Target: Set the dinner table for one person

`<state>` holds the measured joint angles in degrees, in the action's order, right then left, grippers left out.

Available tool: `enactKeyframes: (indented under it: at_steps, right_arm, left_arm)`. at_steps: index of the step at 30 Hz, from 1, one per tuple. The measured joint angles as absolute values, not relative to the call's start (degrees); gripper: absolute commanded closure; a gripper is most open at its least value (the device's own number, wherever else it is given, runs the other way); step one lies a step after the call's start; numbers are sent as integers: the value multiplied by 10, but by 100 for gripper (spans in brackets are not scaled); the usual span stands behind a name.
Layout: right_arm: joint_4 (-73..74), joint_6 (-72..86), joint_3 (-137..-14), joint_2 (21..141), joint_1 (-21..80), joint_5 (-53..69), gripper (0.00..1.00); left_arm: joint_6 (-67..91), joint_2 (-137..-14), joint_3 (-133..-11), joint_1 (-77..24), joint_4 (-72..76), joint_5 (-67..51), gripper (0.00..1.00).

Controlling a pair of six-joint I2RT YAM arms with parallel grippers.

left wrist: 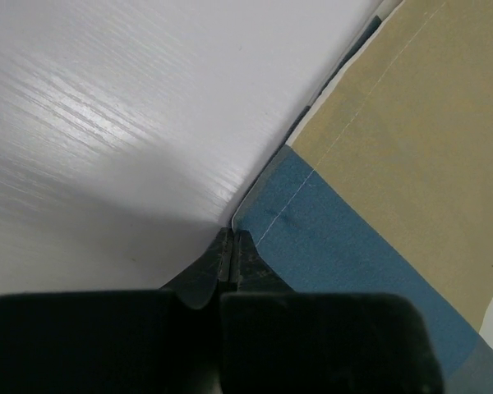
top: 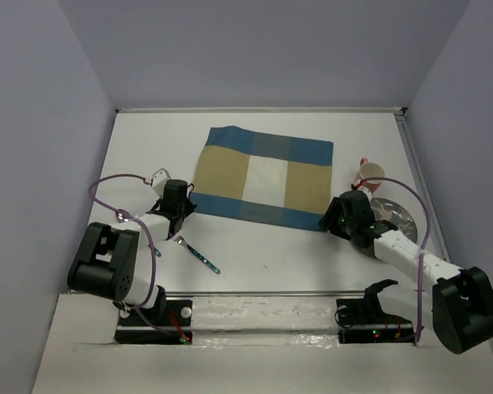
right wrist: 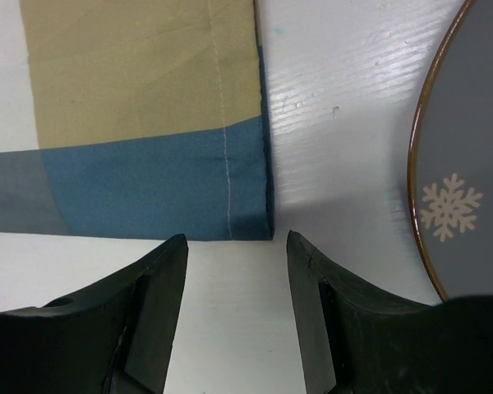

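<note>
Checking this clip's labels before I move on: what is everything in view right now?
table: one, white, under everything
placemat: one, blue, tan and white checks, flat in the table's middle
fork: one, silver with a blue handle, on the table nearer than the placemat's left corner
mug: one, white with a red handle, right of the placemat
plate: one, grey with a white snowflake and brown rim, right of the placemat, partly hidden by the right arm
left gripper: one, black, shut at the placemat's near-left corner; whether it pinches the cloth is unclear
right gripper: one, black, open, just short of the placemat's near-right corner
</note>
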<state>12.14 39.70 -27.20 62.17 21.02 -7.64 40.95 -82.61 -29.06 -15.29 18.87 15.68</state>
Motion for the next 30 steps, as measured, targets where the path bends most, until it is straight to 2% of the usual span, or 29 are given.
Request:
enactKeyframes:
  at_steps: [5,7,14,19,30]
  right_arm:
    - [122,399,-273,663,210,-82,48]
    - [121,396,-284,690,210,-83,55]
    - [118,382,-324,751,210,-88,90]
    - [119,378,-328,754,210,-93,99]
    - [140,364,-332,726,210,-94,100]
  left_arm:
    - [406,-824,-287,-153,195,156,100]
    - [404,-817,-280,-153,196,155,100]
    - [404,-717,-237,-154,166,150,100]
    - [406,-661,-226,-154,145,144,100]
    - [411,-583,-190,-154,94,127,100]
